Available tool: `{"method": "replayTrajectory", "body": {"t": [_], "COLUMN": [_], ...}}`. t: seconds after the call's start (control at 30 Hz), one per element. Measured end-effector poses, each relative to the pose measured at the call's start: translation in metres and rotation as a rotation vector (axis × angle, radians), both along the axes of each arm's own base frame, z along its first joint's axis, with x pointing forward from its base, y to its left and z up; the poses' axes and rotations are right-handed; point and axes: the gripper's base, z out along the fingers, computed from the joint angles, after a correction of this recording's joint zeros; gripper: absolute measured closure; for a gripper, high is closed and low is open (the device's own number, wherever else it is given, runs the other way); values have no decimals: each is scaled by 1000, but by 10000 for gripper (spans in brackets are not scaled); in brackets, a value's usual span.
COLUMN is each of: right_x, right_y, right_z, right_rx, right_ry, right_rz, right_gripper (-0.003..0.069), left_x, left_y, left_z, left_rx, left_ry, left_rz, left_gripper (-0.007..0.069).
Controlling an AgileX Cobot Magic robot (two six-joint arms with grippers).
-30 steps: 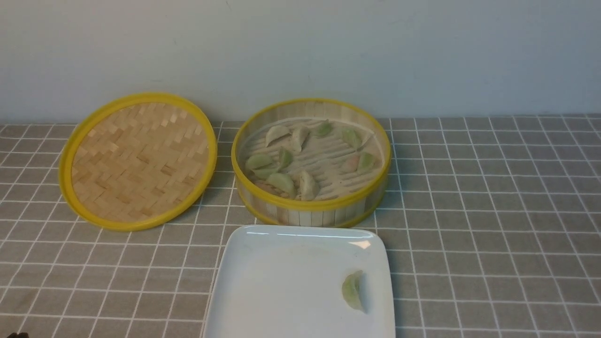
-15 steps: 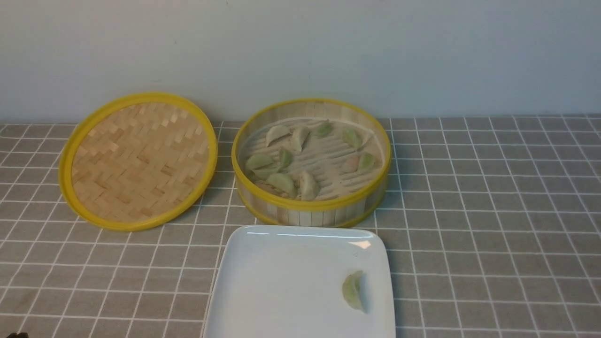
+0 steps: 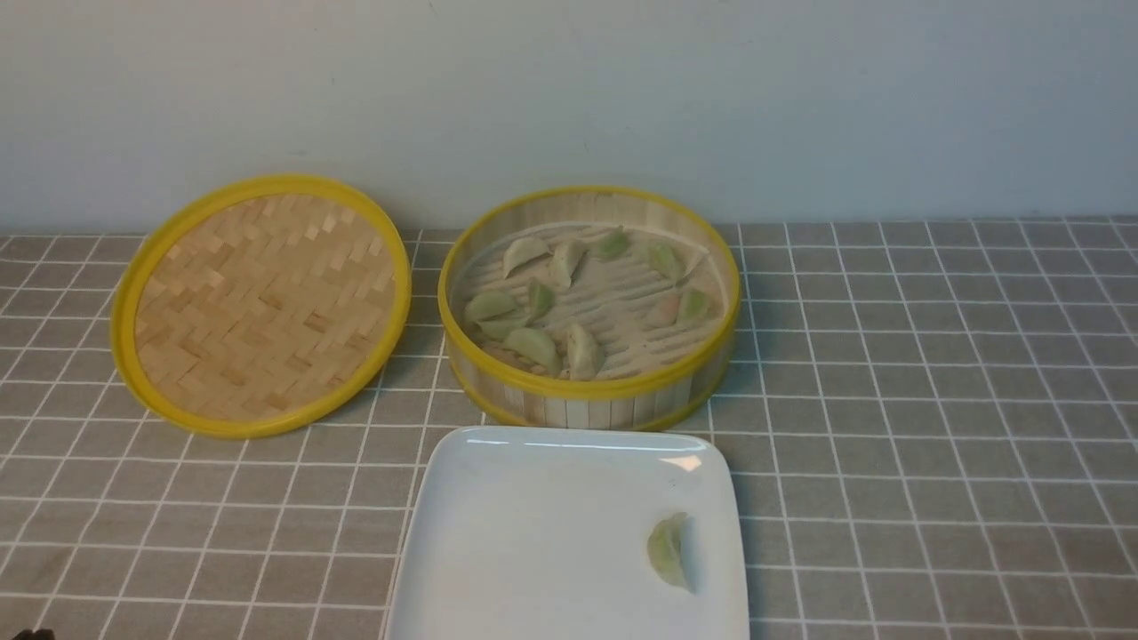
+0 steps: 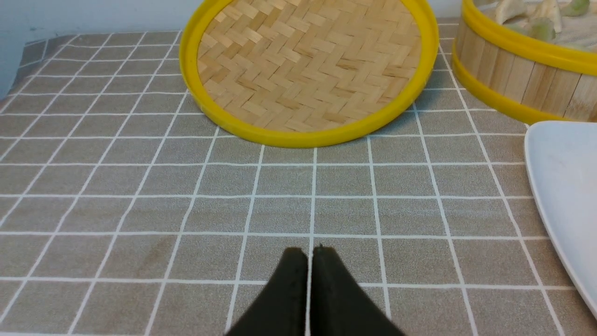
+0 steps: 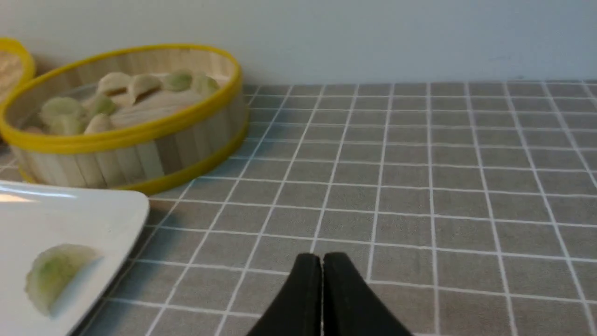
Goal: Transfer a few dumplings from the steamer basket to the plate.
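Grey-tiled counter [image 3: 889,400]: one green dumpling [image 3: 669,551] at the plate's [image 3: 533,533] four o'clock; left gripper [image 4: 309,254] and right gripper [image 5: 322,261] both clenched, empty.

The steamer basket [image 3: 589,404] has walls of pale upright bamboo slats, bound by smooth, slightly shiny yellow rims, and a slatted floor. The lid [image 3: 262,302] beside it is flat woven bamboo in a herringbone pattern, matt and ridged, inside a smooth yellow rim. The plate [image 3: 533,542] is glossy white, catching highlights along its edge. The dumplings [image 3: 569,302] look soft, matt and pleated. The tablecloth [image 3: 933,400] looks like matt grey cloth with a white grid.
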Motion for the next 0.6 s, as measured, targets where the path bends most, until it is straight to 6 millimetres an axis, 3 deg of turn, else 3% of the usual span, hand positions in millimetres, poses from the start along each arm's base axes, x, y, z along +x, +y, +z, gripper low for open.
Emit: {"method": "replayTrajectory", "body": {"t": [0.6], "right_x": [0], "right_y": [-1], "right_z": [0], "right_rx": [-30], "right_ry": [-2], "right_rz": [-18], "right_gripper": [663], "left_x": [0], "left_y": [0], "left_z": [0], "left_rx": [0], "left_ry": [0], "left_rz": [0], "left_gripper": [629]}}
